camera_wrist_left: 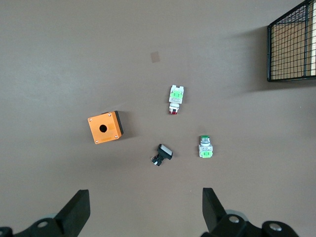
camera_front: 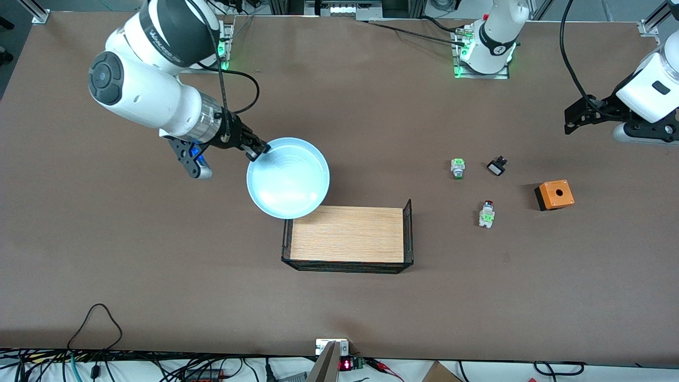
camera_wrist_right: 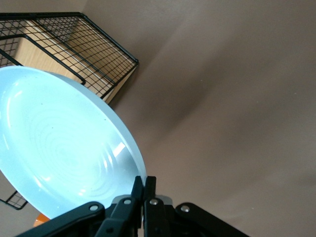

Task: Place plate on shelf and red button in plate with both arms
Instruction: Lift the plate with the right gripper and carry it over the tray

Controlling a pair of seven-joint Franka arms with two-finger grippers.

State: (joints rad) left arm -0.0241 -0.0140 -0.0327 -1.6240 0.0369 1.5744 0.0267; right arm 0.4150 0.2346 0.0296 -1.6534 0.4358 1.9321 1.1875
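My right gripper (camera_front: pixel 258 151) (camera_wrist_right: pixel 144 185) is shut on the rim of the pale blue plate (camera_front: pixel 288 178) (camera_wrist_right: pixel 59 143). It holds the plate tilted in the air, over the corner of the wire basket (camera_front: pixel 408 228) toward the right arm's end. The red button (camera_front: pixel 486 213) (camera_wrist_left: pixel 176 98) lies on the table toward the left arm's end, its white and green body showing and its red cap at one end. My left gripper (camera_front: pixel 578 114) (camera_wrist_left: pixel 146 205) hangs open high over the table by that end, with nothing between its fingers.
The black wire basket (camera_wrist_left: pixel 291 49) (camera_wrist_right: pixel 89 54) has a wooden floor. Around the red button lie a green-capped switch (camera_front: pixel 458 168) (camera_wrist_left: pixel 205 147), a small black part (camera_front: pixel 497 166) (camera_wrist_left: pixel 161 154) and an orange box with a hole (camera_front: pixel 554 194) (camera_wrist_left: pixel 104 127).
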